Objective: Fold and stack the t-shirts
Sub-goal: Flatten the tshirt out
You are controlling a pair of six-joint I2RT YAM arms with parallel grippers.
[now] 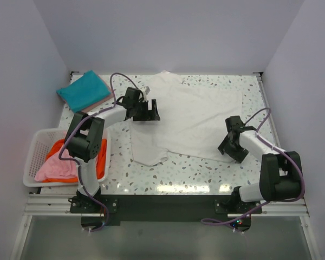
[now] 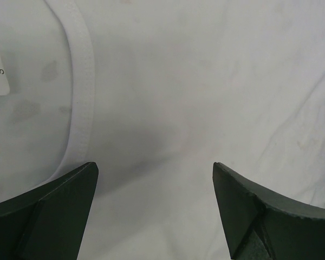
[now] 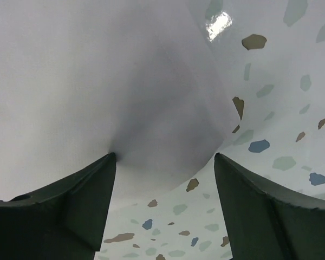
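Orange t-shirt (image 1: 55, 147) mostly buried, pink t-shirt (image 1: 57, 169) atop

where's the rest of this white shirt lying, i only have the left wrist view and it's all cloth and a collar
observer: The white cloth t-shirt is spread across the middle of the speckled tabletop, with its collar toward the left.
operator: what's the right arm doing
observer: The right jaws stand open at the shirt's near right edge, with the hem between them.
operator: any shirts done yet
observer: A folded teal cloth t-shirt sits at the far left corner. Pink cloth and orange cloth lie in the white plastic lattice basket on the left.
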